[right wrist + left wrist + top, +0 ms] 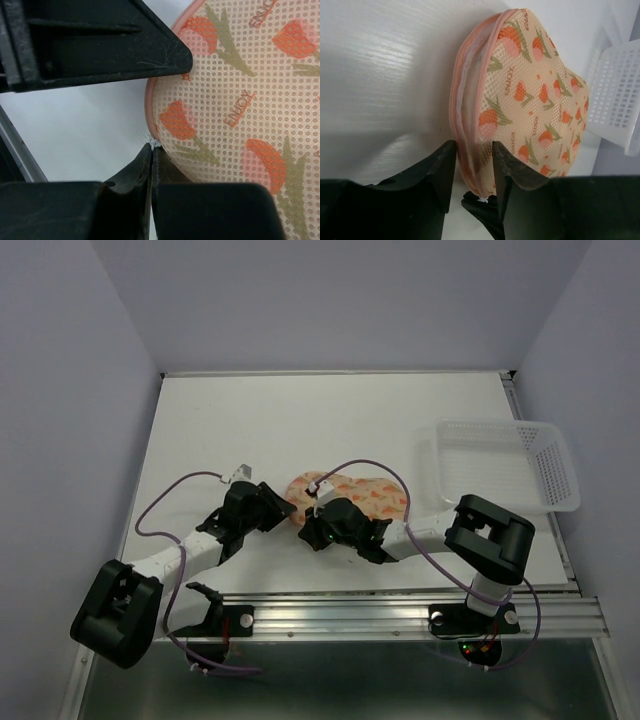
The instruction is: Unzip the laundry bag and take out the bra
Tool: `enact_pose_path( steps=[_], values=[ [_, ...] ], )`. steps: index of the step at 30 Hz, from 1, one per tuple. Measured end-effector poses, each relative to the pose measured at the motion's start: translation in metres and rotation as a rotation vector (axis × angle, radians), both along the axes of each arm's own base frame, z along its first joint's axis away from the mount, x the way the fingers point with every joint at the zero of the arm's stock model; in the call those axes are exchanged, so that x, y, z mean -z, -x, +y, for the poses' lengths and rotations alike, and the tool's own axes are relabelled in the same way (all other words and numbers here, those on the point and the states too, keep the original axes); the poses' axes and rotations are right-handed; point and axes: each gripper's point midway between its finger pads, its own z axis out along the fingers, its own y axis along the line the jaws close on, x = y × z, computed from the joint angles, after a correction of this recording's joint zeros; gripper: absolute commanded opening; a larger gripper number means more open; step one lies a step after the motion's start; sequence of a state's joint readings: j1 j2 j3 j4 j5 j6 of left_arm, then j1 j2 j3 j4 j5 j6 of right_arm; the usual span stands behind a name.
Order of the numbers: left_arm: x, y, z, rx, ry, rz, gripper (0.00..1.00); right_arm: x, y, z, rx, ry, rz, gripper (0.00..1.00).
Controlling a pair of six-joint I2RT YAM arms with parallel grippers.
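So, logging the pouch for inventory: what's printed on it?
Orange-red flowers, green stems, on the peach mesh laundry bag; best in left wrist view.

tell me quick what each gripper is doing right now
left gripper: straddles the zip edge of the bag, grip cannot be told
right gripper: closed on the zip pull

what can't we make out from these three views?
Bra: no view shows it; the laundry bag mesh covers whatever is inside.
Zip pull: right wrist view, white speck at the shut right hand tips, too small to identify.
Left hand: left wrist view, fingers straddle the bag's zip edge; pressing or not unclear.
Bag's near edge: top view, both hands cover it.
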State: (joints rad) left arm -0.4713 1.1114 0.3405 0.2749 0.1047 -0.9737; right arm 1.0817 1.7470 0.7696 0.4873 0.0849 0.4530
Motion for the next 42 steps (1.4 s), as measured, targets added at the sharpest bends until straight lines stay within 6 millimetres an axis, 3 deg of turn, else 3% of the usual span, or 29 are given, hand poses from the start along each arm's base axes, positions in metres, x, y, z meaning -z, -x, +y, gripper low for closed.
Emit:
enact_pose_path(
  steps=[2,3,5,11,17,22,27,28,31,32,33,35,39,42],
  values=[
    [0.002,-0.001,-0.003,-0.001,0.012,0.006,0.21,0.0,0.0,0.0,0.0,0.0,0.001,0.01],
    [0.003,-0.002,-0.004,0.003,0.011,0.008,0.07,0.0,0.0,0.0,0.001,-0.001,0.003,0.01],
    [0.005,-0.002,-0.005,0.002,0.014,0.014,0.0,0.001,0.001,0.0,0.001,-0.002,0.006,0.01],
    [0.003,-0.003,-0.008,0.01,0.012,0.014,0.0,-0.001,0.005,-0.009,0.007,-0.008,0.005,0.01],
    [-0.007,-0.015,-0.015,0.027,0.002,-0.006,0.0,-0.017,0.015,-0.041,0.037,-0.025,-0.021,0.01],
    [-0.005,-0.024,-0.015,0.033,-0.027,-0.003,0.0,-0.011,0.027,-0.071,0.054,0.007,-0.014,0.01],
    [-0.002,-0.037,-0.015,0.043,-0.064,0.003,0.01,-0.01,0.03,-0.078,0.058,0.015,-0.013,0.01],
    [-0.004,-0.042,-0.015,0.046,-0.071,-0.003,0.05,-0.009,0.03,-0.078,0.056,0.017,-0.011,0.01],
    [-0.015,-0.064,-0.018,0.05,-0.087,-0.021,0.36,-0.004,0.029,-0.072,0.047,0.03,0.0,0.01],
    [-0.017,-0.069,-0.018,0.053,-0.092,-0.028,0.62,-0.002,0.027,-0.066,0.043,0.035,0.006,0.01],
    [-0.023,-0.075,-0.019,0.048,-0.09,-0.042,0.77,0.0,0.026,-0.062,0.037,0.039,0.011,0.01],
    [-0.034,-0.084,-0.018,0.042,-0.088,-0.075,0.96,0.0,0.023,-0.048,0.018,0.036,0.021,0.01],
    [-0.049,-0.085,-0.013,0.029,-0.078,-0.114,0.99,-0.004,0.016,-0.024,-0.014,0.022,0.017,0.01],
    [-0.053,-0.071,-0.007,0.023,-0.067,-0.131,0.99,-0.007,0.01,-0.011,-0.027,0.013,0.007,0.01]
  ],
)
